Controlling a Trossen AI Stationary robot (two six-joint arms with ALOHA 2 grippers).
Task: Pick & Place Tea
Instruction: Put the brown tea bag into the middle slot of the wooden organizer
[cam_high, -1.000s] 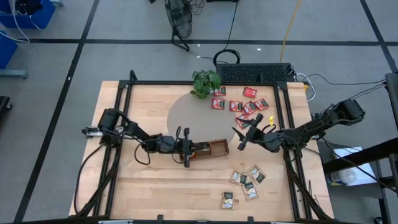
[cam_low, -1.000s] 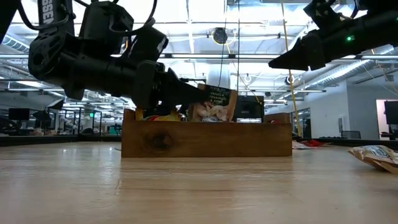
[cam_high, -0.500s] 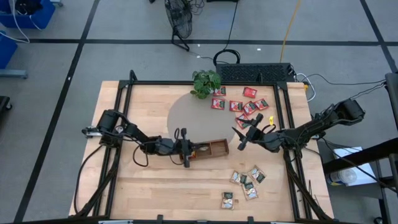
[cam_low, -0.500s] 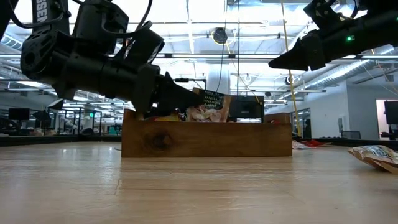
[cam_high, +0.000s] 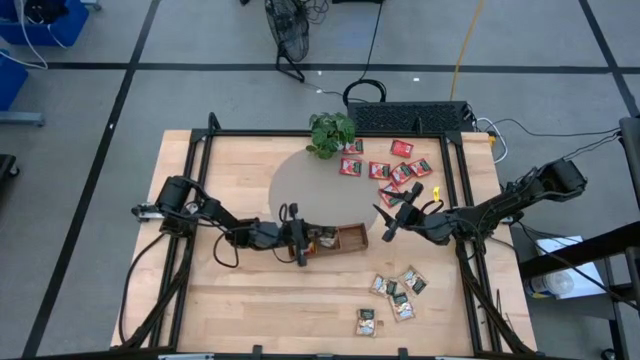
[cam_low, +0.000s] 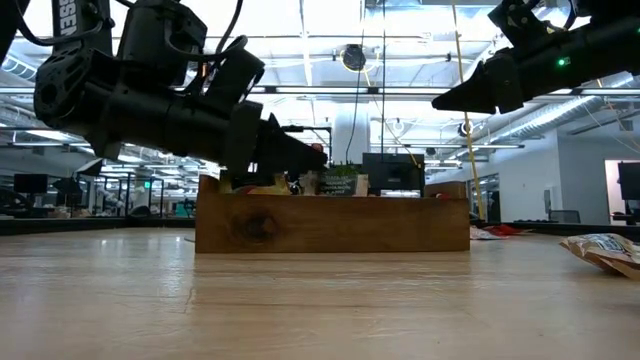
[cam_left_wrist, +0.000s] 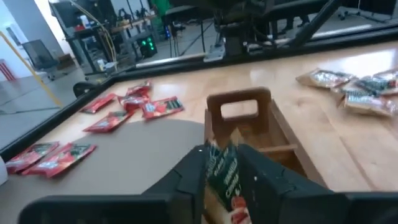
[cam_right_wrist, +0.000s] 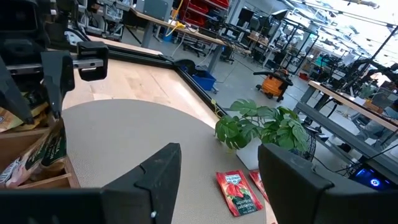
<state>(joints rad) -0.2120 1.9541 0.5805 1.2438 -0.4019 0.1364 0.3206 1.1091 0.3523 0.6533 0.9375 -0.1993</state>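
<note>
My left gripper (cam_high: 303, 243) (cam_left_wrist: 227, 177) is at the left end of the wooden tray (cam_high: 345, 240) (cam_low: 330, 225), with its fingers apart. A green-and-beige tea packet (cam_left_wrist: 222, 171) (cam_low: 340, 181) stands between the fingers, its lower part down in the tray. Other packets lie in the tray. Red packets (cam_high: 390, 165) lie at the far right of the table, and beige ones (cam_high: 395, 290) at the near right. My right gripper (cam_high: 390, 222) (cam_right_wrist: 217, 186) hangs open in the air to the right of the tray. My left gripper's fingers (cam_left_wrist: 193, 177) stand level on either side of the packet's upper part (cam_left_wrist: 224, 163), coming from the table's left. I cannot tell whether they touch it. The packet stands on edge in the tray, its top just over the rim.
A leafy potted plant (cam_high: 330, 132) (cam_right_wrist: 261, 127) stands at the far edge, beside a round grey mat (cam_high: 300, 185). A black frame (cam_high: 200, 150) runs round the table. The near left of the wooden table is bare.
The packet at my left gripper has sunk from well above the tray's rim down into the tray. Only its top edge shows over the wall now. The left gripper has stayed at about the same height. The right arm has kept still.
</note>
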